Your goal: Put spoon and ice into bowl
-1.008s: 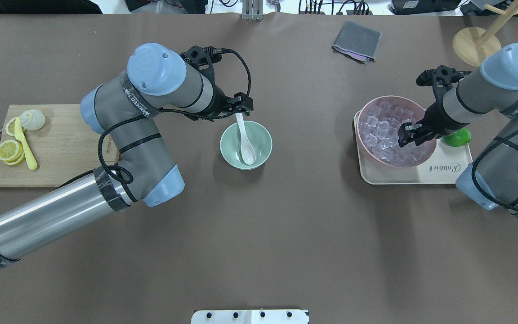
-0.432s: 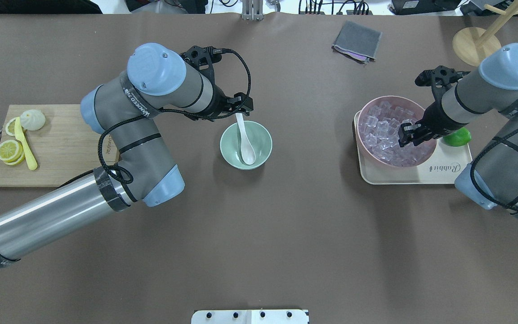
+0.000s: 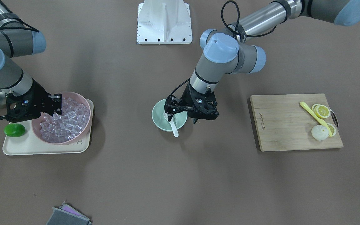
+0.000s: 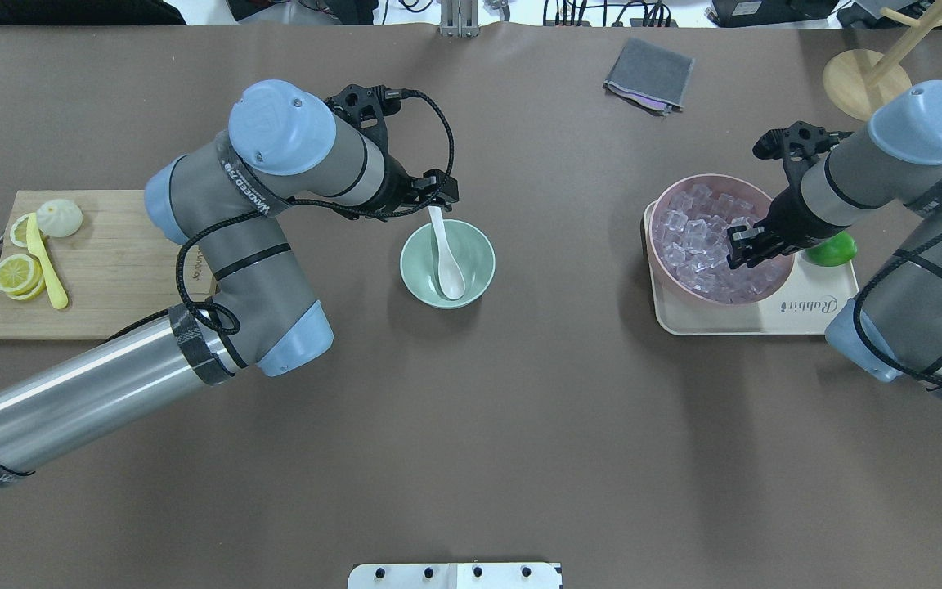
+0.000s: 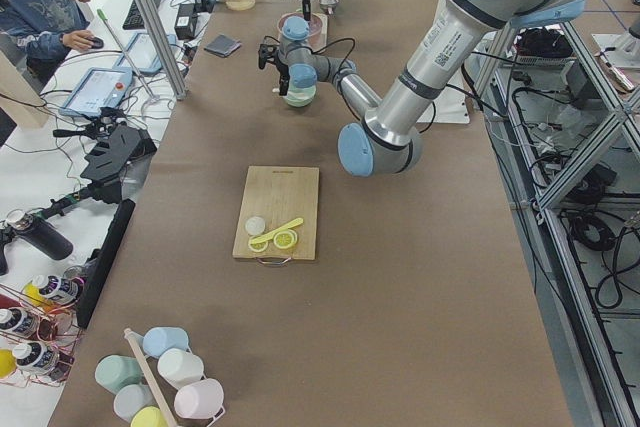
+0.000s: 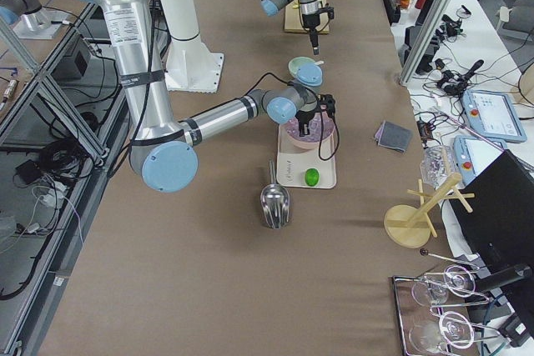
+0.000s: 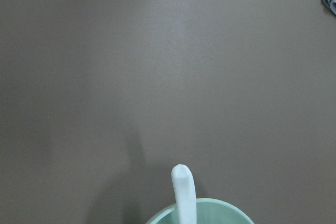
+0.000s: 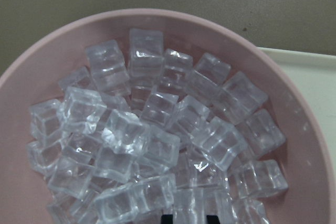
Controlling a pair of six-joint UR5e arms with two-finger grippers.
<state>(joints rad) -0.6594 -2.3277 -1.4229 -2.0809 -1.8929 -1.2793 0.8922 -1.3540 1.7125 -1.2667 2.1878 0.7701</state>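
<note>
The white spoon (image 4: pixel 448 274) lies in the mint-green bowl (image 4: pixel 404 262), scoop down, with its handle over the far rim. The handle tip also shows in the left wrist view (image 7: pixel 184 192). My left gripper (image 4: pixel 437 196) hangs above the green bowl, open and holding nothing. My right gripper (image 4: pixel 745 245) is down in the pink bowl (image 4: pixel 712 178), among the clear ice cubes (image 8: pixel 157 108). In the right wrist view its fingertips (image 8: pixel 167 219) stand close together with a cube between them.
The pink bowl stands on a cream tray (image 4: pixel 814 315) with a green lime (image 4: pixel 835 249). A cutting board (image 4: pixel 111 270) with lemon slices, a bun and a yellow utensil lies at the left. A grey cloth (image 4: pixel 649 74) and a wooden stand (image 4: pixel 863 82) lie at the far side. A metal scoop (image 6: pixel 275 202) lies near the tray.
My right gripper has closed somewhat within the ice bowl. My left arm has barely moved, and the spoon has stayed still in the green bowl.
</note>
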